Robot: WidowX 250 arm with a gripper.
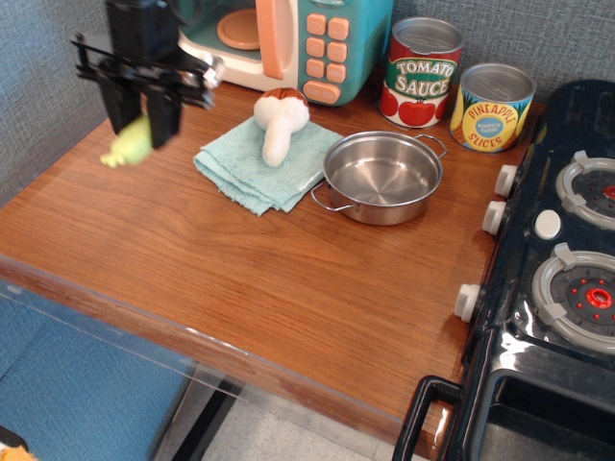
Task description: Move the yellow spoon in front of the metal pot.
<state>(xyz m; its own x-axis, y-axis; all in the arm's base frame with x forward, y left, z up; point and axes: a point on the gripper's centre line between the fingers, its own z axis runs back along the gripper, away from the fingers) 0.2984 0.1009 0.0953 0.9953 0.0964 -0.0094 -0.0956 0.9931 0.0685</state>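
My black gripper [142, 120] is at the upper left, lifted above the wooden table. It is shut on the yellow spoon [132, 144], whose pale yellow-green handle hangs out below the fingers; its metal bowl shows beside the gripper by the microwave. The spoon is blurred. The metal pot [382, 176] stands on the table to the right, empty, with two thin loop handles. The gripper is well to the left of the pot, with the cloth between them.
A teal cloth [261, 165] lies left of the pot with a white mushroom [280, 124] on it. A toy microwave [288, 40] stands at the back. A tomato sauce can [422, 74] and a pineapple can [491, 108] stand behind the pot. A toy stove [562, 279] fills the right side.
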